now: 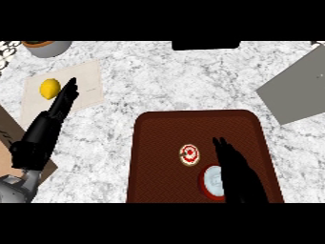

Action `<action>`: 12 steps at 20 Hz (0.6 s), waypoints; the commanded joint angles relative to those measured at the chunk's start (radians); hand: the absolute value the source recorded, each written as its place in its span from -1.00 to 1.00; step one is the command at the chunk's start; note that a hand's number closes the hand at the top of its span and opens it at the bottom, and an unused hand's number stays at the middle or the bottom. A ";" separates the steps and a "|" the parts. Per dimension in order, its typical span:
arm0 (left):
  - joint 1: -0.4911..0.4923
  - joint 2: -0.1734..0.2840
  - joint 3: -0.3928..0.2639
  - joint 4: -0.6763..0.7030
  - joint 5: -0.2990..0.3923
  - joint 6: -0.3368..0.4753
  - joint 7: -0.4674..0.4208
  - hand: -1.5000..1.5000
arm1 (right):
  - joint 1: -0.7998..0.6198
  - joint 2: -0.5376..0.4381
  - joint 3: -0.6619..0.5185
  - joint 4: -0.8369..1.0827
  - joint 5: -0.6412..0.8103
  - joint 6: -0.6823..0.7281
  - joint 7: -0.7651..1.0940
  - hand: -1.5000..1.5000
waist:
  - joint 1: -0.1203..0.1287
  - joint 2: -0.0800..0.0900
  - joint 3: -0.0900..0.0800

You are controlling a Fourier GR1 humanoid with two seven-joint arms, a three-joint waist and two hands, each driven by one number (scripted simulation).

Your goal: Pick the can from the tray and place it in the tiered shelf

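A small red-and-white cake-like thing lies near the middle of a dark brown tray (157, 143). Just beside it, toward the lower right, the can, seen from above with a red rim and pale top (211, 182), is partly hidden by the right hand (237, 172), whose straight, ungripping fingers are stretched over the tray and hold nothing; it seems positioned for a grasp not yet made. The left hand (52, 119) is held with fingers straight over a pale cutting board (87, 78) where a lemon (49, 88) lies. The counter (165, 76) is speckled grey-white marble. A grey slatted shelf (309, 86) is seen far right, well apart from the can.
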 commanded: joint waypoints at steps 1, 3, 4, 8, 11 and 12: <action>0.022 -0.089 -0.009 0.074 0.037 0.010 -0.009 0.00 | 0.021 0.000 0.003 0.039 0.000 -0.005 -0.013 -1.00 | 0.000 0.021 -0.042; 0.014 -0.101 -0.013 0.119 0.027 0.007 -0.035 0.00 | 0.047 -0.003 0.044 0.055 0.019 -0.012 -0.033 1.00 | -0.010 0.024 -0.043; 0.027 -0.108 -0.030 0.057 0.037 0.010 -0.009 0.00 | 0.025 0.011 0.065 0.093 0.028 0.020 -0.011 1.00 | 0.005 0.022 -0.043; 0.040 -0.129 -0.028 0.114 0.029 0.009 -0.063 0.00 | 0.002 -0.028 0.056 0.086 0.051 0.017 -0.067 1.00 | -0.002 0.026 -0.044; -0.025 -0.097 0.037 0.137 0.066 -0.022 -0.028 0.00 | 0.017 -0.027 0.070 0.056 0.088 -0.013 -0.066 1.00 | -0.015 0.024 -0.043; 0.015 -0.130 -0.017 0.128 0.022 0.009 -0.052 0.00 | -0.011 -0.018 0.052 0.087 0.072 0.000 -0.077 1.00 | -0.005 0.025 -0.043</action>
